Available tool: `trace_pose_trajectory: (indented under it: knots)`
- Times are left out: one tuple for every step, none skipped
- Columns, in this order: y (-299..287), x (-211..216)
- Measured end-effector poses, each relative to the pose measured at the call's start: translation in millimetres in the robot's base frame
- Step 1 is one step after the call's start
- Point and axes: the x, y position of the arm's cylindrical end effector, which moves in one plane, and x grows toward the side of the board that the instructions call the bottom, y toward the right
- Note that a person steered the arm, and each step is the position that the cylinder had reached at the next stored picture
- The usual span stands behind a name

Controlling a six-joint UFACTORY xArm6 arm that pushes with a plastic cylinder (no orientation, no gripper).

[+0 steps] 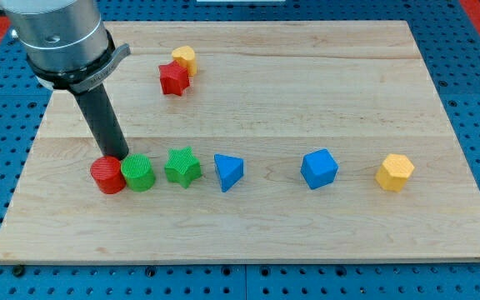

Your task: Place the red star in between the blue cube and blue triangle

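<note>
The red star (173, 78) lies near the view's top, left of centre, touching a yellow block (185, 57) just above and right of it. The blue triangle (228, 172) and the blue cube (319, 168) lie in a row across the middle, with a gap between them. My tip (119, 158) is at the left end of that row, just behind a red cylinder (107, 175) and a green cylinder (138, 172), far below and left of the red star.
A green star (182, 167) sits between the green cylinder and the blue triangle. A yellow hexagonal block (394, 172) lies right of the blue cube. The wooden board (440, 100) rests on a blue perforated table.
</note>
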Motion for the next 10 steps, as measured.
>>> trace_pose_trajectory:
  knots:
    - [0.1,0.0]
    - [0.2,-7.2]
    - [-3.7,-66.1]
    - [-8.3,-72.8]
    - [8.4,-116.5]
    - [7.4,-138.4]
    - [23.8,-149.1]
    - [71.3,-156.7]
    - [120.0,-115.5]
    - [129.4,-142.8]
